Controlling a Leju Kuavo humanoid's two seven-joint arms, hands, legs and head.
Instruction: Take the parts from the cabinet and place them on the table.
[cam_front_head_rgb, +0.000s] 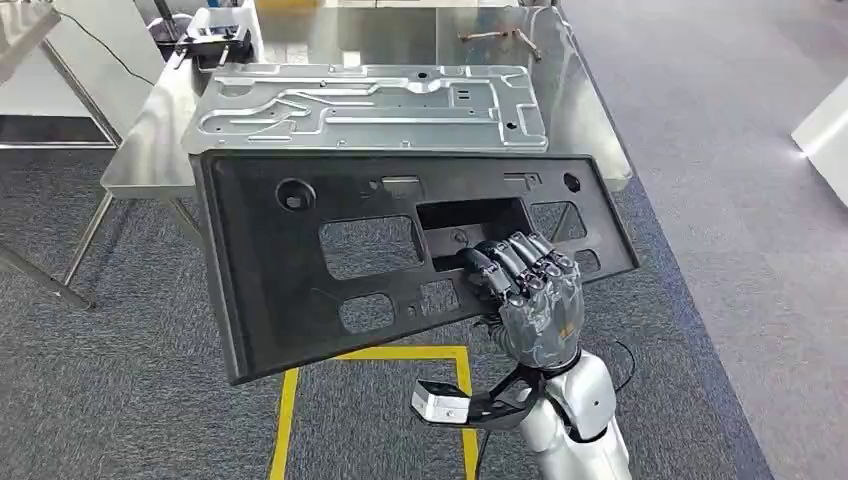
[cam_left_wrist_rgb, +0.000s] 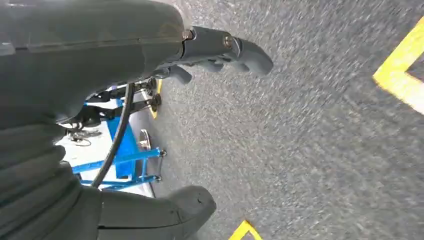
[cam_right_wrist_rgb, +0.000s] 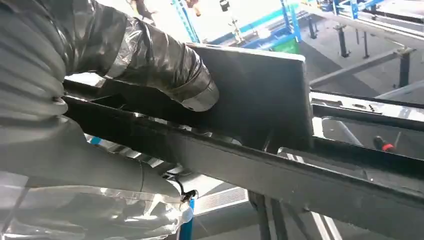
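My right hand grips the black panel through its central cutout; stiff, wide, probably light, it may swing.

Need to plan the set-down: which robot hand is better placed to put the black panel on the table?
Right. The right robot hand already grips the black panel through its cutout, just before the table. The left robot hand hangs over carpet, holding nothing.

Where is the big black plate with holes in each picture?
Head view: the black panel spans the middle, tilted, the right hand gripping through a cutout.
Left wrist view: not in it; carpet and yellow tape.
Right wrist view: its dark edge crosses the frame under the thumb.
Shared landmark: the right hand.
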